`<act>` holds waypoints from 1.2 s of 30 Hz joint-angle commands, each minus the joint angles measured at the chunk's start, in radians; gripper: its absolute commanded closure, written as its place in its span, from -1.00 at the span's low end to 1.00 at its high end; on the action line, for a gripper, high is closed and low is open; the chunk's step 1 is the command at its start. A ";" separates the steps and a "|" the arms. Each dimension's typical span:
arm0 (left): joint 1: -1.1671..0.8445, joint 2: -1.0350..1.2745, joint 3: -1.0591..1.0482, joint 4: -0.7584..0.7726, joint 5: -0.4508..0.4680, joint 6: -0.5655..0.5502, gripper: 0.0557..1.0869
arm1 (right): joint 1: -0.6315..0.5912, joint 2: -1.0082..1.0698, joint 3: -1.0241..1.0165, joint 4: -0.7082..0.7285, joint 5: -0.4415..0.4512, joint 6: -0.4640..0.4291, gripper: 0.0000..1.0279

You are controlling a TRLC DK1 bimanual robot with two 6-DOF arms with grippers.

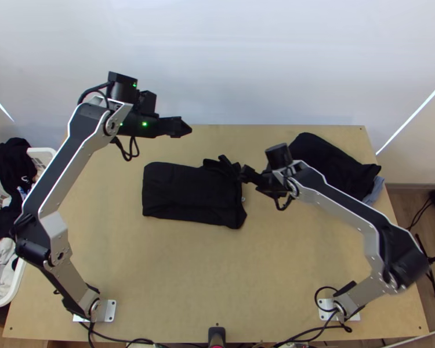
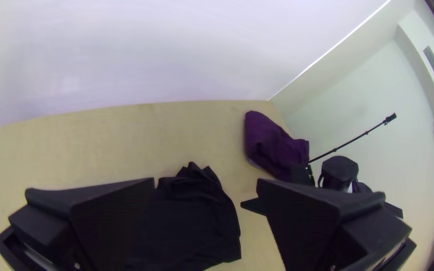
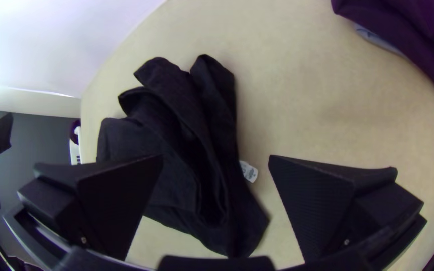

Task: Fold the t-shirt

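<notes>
Black tee (image 1: 188, 194), long axis L-R; tag (image 1: 243, 199) end twd R; L fingers (image 1: 176, 125), R fingers (image 1: 251, 175) wide

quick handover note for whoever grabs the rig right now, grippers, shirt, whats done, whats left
Left gripper: open, holding nothing, raised beyond the shirt's far left corner.
Right gripper: open, holding nothing, by the shirt's right end.
T-shirt: black, mid-table, a small white tag at its right edge.
Other cloth: dark folded garment at the table's far right, something light blue under it.
Done: shirt is folded into a compact, roughly rectangular bundle.
Left: far right corner is bunched and sticks out; it probably wants tucking in and smoothing.
</notes>
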 commanded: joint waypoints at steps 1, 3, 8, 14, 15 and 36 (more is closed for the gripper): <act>0.040 -0.036 -0.036 0.008 -0.005 0.006 -0.91 | 0.036 0.142 0.089 -0.053 0.001 -0.047 -0.90; 0.041 -0.036 -0.036 0.011 -0.005 0.006 -0.91 | 0.046 0.177 0.102 -0.053 0.003 -0.049 -0.90; 0.043 -0.038 -0.035 0.027 -0.005 0.005 -0.91 | 0.044 0.245 0.124 -0.050 0.001 -0.084 -0.91; 0.061 -0.038 -0.039 0.027 -0.005 0.006 -0.91 | 0.052 0.288 0.125 0.008 0.000 -0.107 -0.90; 0.064 -0.038 -0.041 0.027 -0.005 0.006 -0.91 | 0.055 0.294 0.130 0.024 0.000 -0.102 -0.90; 0.138 -0.047 -0.061 0.028 -0.003 0.021 -0.91 | 0.021 0.134 0.280 0.116 -0.005 -0.021 0.95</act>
